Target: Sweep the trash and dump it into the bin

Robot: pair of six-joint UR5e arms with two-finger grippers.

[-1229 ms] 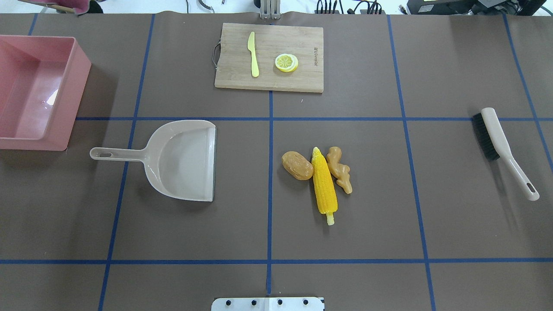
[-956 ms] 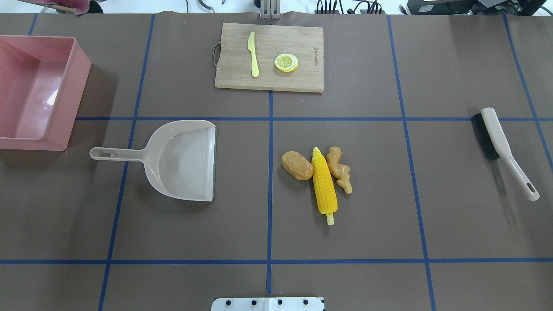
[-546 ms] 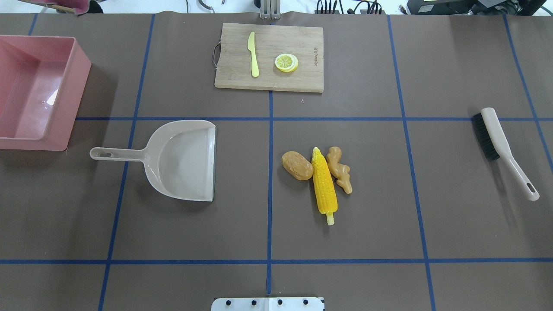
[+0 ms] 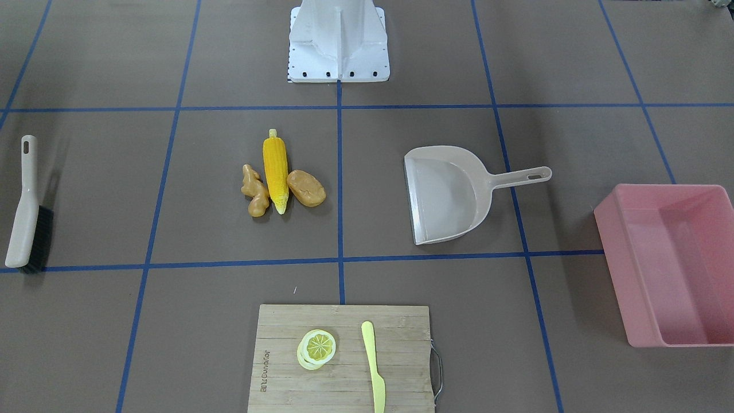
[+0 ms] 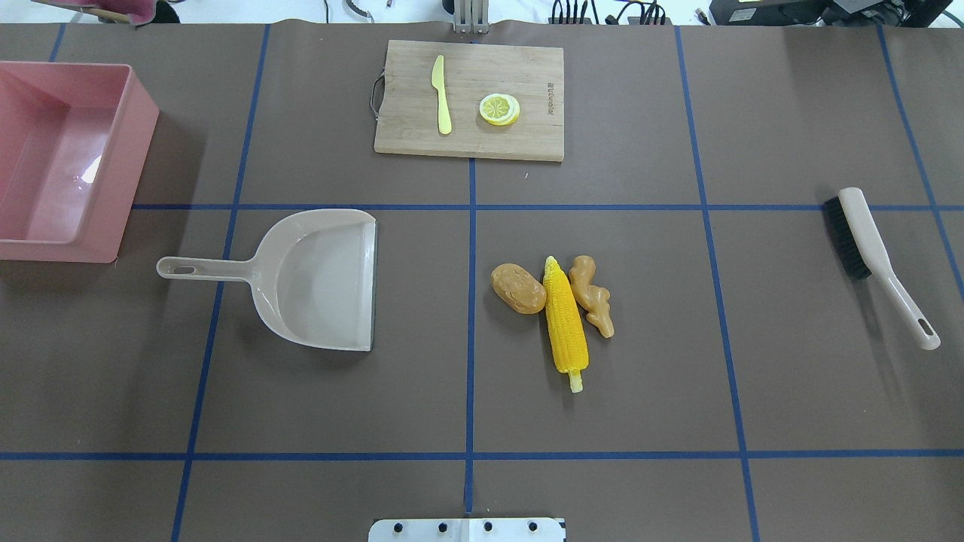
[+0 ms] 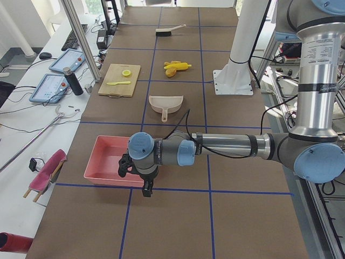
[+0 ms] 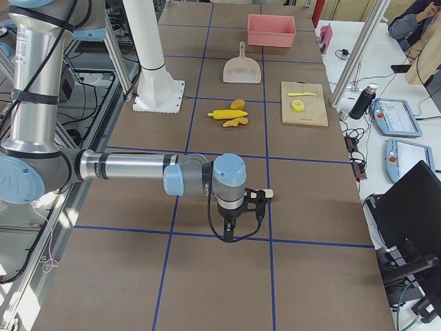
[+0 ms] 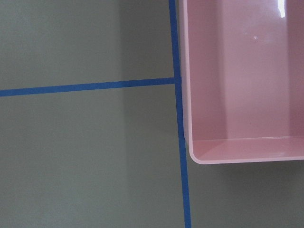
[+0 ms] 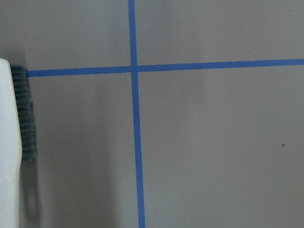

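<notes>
I am reporting the opening step, with no tool taken up: the corn, potato and ginger are lying side by side mid-tabletop, and the dustpan is sitting between them and the bin at the robot's far left. The left arm's fingers are hovering by the bin's corner and the right arm's fingers near the brush. I can tell that each pair is spread wide open. I am judging that both handles need grasping next, and nothing on the tabletop is differing from the earlier overhead frames.

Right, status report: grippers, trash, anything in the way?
Left gripper by bin, right gripper by brush, jaws open. Corn, ginger, potato unswept; path to dustpan clear.
</notes>
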